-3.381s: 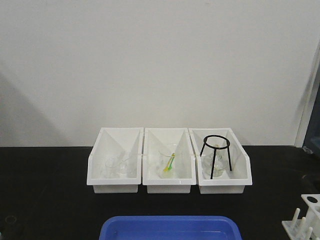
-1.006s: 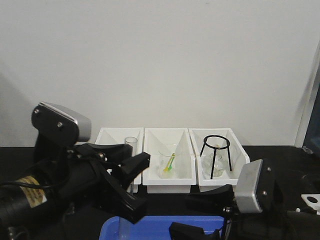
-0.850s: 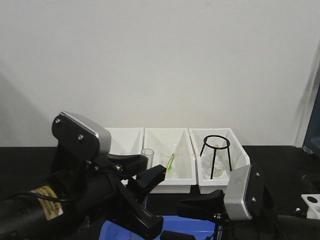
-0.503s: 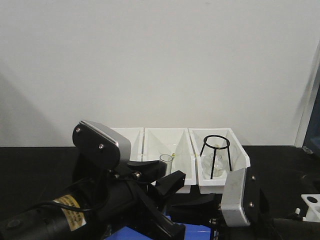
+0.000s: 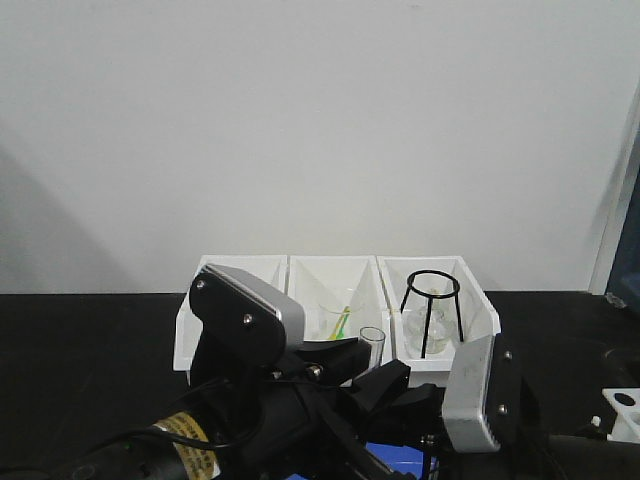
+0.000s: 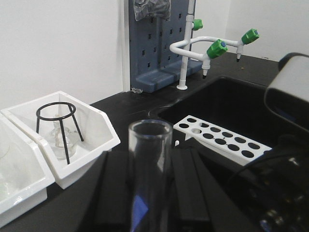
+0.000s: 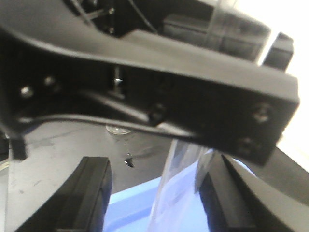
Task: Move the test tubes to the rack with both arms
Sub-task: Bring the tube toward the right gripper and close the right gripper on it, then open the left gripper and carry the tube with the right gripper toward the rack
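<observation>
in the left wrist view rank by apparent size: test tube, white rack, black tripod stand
1. test tube: largest, but only because it stands right at the camera.
2. rack, then black tripod stand: the rack looks wider, so I would rank the stand last.

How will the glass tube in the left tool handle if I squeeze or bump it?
The tube looks like thin clear glass, so probably brittle under a hard squeeze. Its smooth wall may slip in the left tool. Round and slim, it would likely roll if laid flat.
</observation>
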`<state>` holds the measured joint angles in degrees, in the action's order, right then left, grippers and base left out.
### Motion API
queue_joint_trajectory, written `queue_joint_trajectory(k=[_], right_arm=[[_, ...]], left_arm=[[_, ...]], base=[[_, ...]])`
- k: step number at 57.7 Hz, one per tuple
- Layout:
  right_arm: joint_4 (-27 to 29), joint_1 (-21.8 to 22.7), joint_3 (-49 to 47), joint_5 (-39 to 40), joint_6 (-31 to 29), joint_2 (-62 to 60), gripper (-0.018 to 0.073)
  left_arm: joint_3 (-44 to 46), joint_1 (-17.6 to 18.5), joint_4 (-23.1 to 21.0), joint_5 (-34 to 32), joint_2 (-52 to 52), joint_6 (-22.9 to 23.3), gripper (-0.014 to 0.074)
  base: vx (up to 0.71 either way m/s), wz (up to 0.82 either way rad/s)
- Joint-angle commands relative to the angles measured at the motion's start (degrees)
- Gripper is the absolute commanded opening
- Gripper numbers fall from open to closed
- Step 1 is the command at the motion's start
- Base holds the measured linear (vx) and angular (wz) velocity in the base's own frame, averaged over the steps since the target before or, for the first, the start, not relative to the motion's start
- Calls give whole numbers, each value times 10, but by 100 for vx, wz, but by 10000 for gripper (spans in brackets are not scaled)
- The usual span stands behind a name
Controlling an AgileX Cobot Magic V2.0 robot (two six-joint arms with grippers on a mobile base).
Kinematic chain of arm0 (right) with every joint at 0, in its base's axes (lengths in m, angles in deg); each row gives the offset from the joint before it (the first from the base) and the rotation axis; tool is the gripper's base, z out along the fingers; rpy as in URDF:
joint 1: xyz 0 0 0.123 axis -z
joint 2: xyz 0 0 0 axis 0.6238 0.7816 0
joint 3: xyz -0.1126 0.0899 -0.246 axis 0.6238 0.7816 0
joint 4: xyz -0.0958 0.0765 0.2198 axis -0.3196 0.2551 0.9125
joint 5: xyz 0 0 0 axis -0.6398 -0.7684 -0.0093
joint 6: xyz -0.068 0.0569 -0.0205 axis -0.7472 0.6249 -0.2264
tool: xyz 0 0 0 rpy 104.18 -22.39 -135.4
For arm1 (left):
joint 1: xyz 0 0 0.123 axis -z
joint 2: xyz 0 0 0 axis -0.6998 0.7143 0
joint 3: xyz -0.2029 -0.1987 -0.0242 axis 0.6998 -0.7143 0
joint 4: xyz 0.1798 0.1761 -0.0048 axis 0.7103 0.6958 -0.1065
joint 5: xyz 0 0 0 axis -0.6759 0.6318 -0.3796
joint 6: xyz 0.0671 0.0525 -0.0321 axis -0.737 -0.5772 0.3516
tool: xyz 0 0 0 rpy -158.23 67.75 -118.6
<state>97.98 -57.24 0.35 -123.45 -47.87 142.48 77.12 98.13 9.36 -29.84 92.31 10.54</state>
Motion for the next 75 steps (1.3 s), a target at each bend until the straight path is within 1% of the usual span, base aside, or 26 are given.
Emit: queue_joint_trajectory(k=[1, 10, 22, 31, 38, 43, 50, 52, 68, 75], right_arm=[[56, 0, -25, -18, -4, -12, 445], [56, 0, -56, 8, 12, -12, 437], [56, 0, -64, 10, 12, -12, 417], [56, 0, -64, 15, 12, -12, 365], [56, 0, -64, 23, 12, -12, 267], [56, 0, -64, 28, 12, -12, 173], [56, 0, -64, 33, 11, -12, 10], [56, 0, -64, 33, 11, -12, -14], [56, 0, -64, 37, 11, -12, -8], [56, 0, -64, 37, 11, -12, -8]], left_arm=[[20, 6, 2, -68, -14, 6, -22], [20, 6, 2, -84, -13, 6, -22], [20, 6, 2, -88, -13, 6, -22], [20, 6, 2, -88, -13, 6, -22], [20, 6, 5, -88, -13, 6, -22], [20, 6, 5, -88, -13, 6, -22], [20, 6, 5, -87, -13, 6, -22], [20, 6, 5, -87, -13, 6, -22], [20, 6, 4, -83, -13, 6, -16], [20, 6, 4, -79, -13, 6, 20]], base=[[0, 0], [0, 0], [0, 0], [0, 0], [0, 0], [0, 0], [0, 0], [0, 0], [0, 0], [0, 0]])
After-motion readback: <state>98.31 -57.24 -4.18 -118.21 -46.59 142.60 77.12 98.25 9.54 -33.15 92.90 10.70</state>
